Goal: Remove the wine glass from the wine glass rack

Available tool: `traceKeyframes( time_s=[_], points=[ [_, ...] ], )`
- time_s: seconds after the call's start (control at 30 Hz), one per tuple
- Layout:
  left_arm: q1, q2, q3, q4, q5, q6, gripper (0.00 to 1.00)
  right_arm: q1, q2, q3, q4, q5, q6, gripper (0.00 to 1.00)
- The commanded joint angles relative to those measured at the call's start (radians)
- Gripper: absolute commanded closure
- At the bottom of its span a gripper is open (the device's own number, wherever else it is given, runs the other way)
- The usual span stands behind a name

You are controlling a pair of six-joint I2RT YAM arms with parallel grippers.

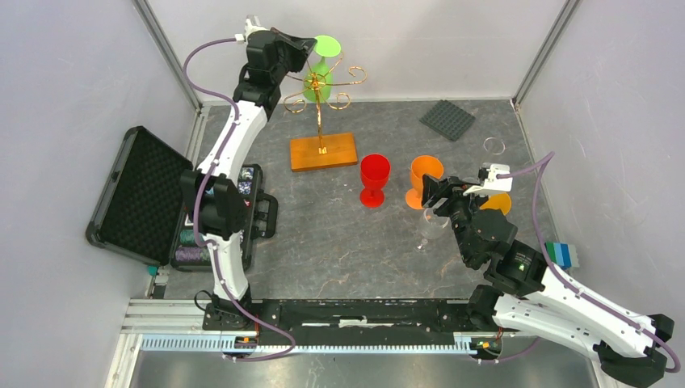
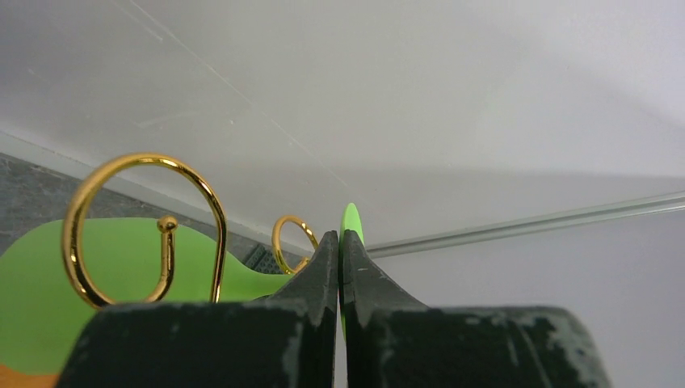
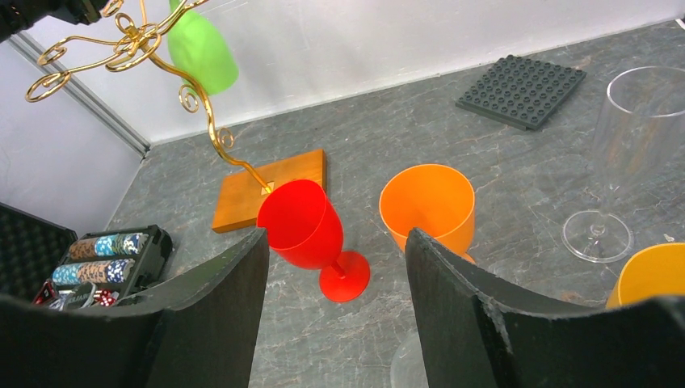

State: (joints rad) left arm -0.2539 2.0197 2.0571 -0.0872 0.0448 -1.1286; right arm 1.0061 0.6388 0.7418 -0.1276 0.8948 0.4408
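The gold wine glass rack point(image 1: 323, 97) stands on its orange-brown wooden base point(image 1: 323, 151) at the back of the table. A green wine glass point(image 1: 315, 85) hangs upside down from it, with its foot point(image 1: 326, 44) on top. My left gripper point(image 1: 311, 44) is raised at the top of the rack. In the left wrist view it point(image 2: 340, 236) is shut on the thin edge of the green foot point(image 2: 350, 220), beside the gold loops point(image 2: 145, 230). My right gripper point(image 1: 432, 198) is open and empty over the table, facing the rack point(image 3: 129, 40).
A red glass point(image 1: 374, 178) and an orange glass point(image 1: 424, 179) stand to the right of the rack. A yellow-orange glass point(image 1: 494, 202) and a clear glass point(image 3: 638, 145) stand by the right gripper. A grey studded plate point(image 1: 447, 119) lies at the back right. An open black chip case point(image 1: 145, 194) lies at the left.
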Motion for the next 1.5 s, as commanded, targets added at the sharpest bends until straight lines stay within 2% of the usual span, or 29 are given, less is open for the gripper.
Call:
traceKeyframes(
  time_s=[0.0,0.33,0.47,0.63,0.8,1.03,1.17,1.27,1.47],
  points=[
    [0.021,-0.08,-0.014,0.126,-0.034,-0.02,0.98,0.004,0.002,0.001,0.035,0.003,0.001,0.33],
    [0.025,-0.012,0.008,0.299,-0.041,-0.014,0.98,0.005,-0.012,-0.004,0.034,0.006,0.0,0.33],
    [0.025,0.04,0.08,0.336,0.007,0.033,0.98,0.003,-0.023,-0.005,0.03,0.014,-0.002,0.33],
    [0.025,0.075,0.082,0.499,0.096,0.023,0.98,0.005,-0.028,-0.006,0.027,0.021,-0.002,0.32],
    [0.024,0.103,0.114,0.613,0.186,-0.006,0.98,0.005,-0.028,-0.007,0.027,0.0,-0.006,0.27],
    [0.024,0.134,0.217,0.674,0.328,-0.131,0.98,0.005,-0.052,-0.025,0.074,-0.054,-0.042,0.15],
    [0.022,0.109,0.179,0.704,0.356,-0.187,0.98,0.004,-0.071,-0.045,0.114,-0.085,-0.049,0.14],
    [0.018,0.079,0.124,0.772,0.374,-0.284,0.98,0.005,-0.077,-0.047,0.12,-0.1,-0.056,0.13],
    [-0.018,-0.025,-0.002,0.902,0.43,-0.467,0.98,0.004,-0.044,-0.04,0.283,-0.259,-0.157,0.04]
  ],
)
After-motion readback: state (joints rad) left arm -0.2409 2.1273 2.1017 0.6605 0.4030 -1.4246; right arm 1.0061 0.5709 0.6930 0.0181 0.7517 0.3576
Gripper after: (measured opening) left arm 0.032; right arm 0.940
